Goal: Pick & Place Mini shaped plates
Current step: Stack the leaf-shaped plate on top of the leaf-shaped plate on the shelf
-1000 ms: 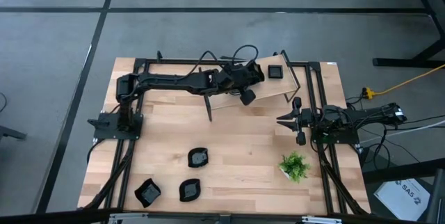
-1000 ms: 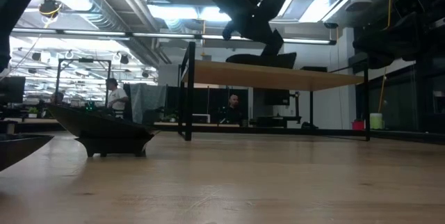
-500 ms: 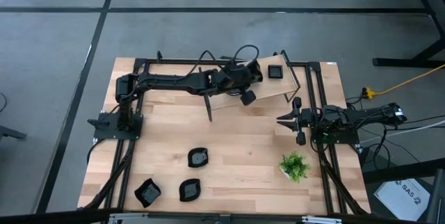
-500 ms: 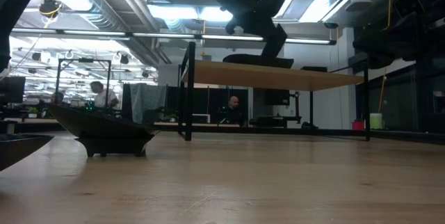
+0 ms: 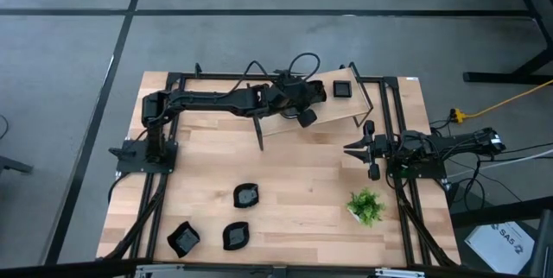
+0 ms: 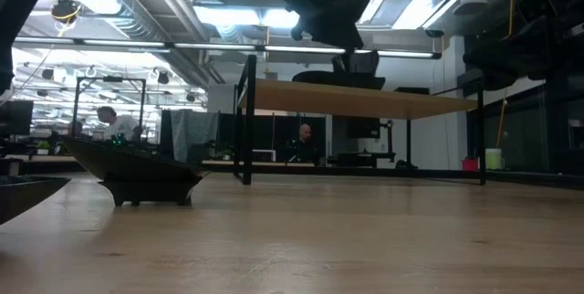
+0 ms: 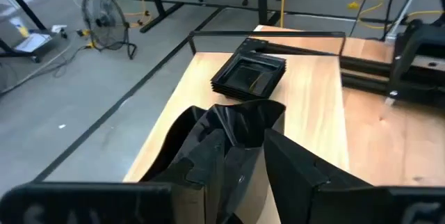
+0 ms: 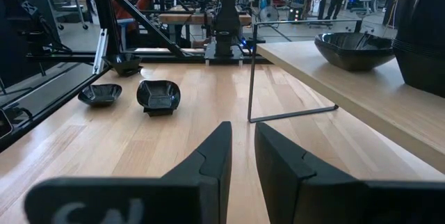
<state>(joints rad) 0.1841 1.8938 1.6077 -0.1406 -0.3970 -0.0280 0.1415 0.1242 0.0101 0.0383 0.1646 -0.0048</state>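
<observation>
A raised wooden shelf (image 5: 354, 108) stands along the table's far side. My left gripper (image 7: 243, 147) reaches over it, open, with a glossy black mini plate (image 7: 236, 116) in front of and between its fingers. In the low view that plate (image 6: 336, 78) lies level on the shelf (image 6: 401, 102) under the gripper (image 6: 351, 57). A stack of square plates (image 7: 249, 76) sits farther along the shelf. Three more plates (image 5: 247, 195), (image 5: 235, 236), (image 5: 183, 238) rest on the table at the near left. My right gripper (image 8: 242, 147) waits at the table's right, narrowly open, with nothing in it. My left gripper has its fingers (image 7: 295, 172) on either side of the plate's near rim (image 7: 233, 137), slanting down from the table's left. The plate rests on the shelf. Whether the fingers touch the rim, I cannot tell.
A small green potted plant (image 5: 365, 205) stands at the near right. The shelf's thin black wire legs (image 8: 252, 71) rise from the table. Black frame rails (image 5: 155, 200) run along both sides. Bare wood lies in the table's middle (image 5: 302, 174).
The plate at my left gripper hung tilted just above the shelf a second ago. It has come down and now lies level on the shelf. The gripper has stayed over it and rolled a little.
</observation>
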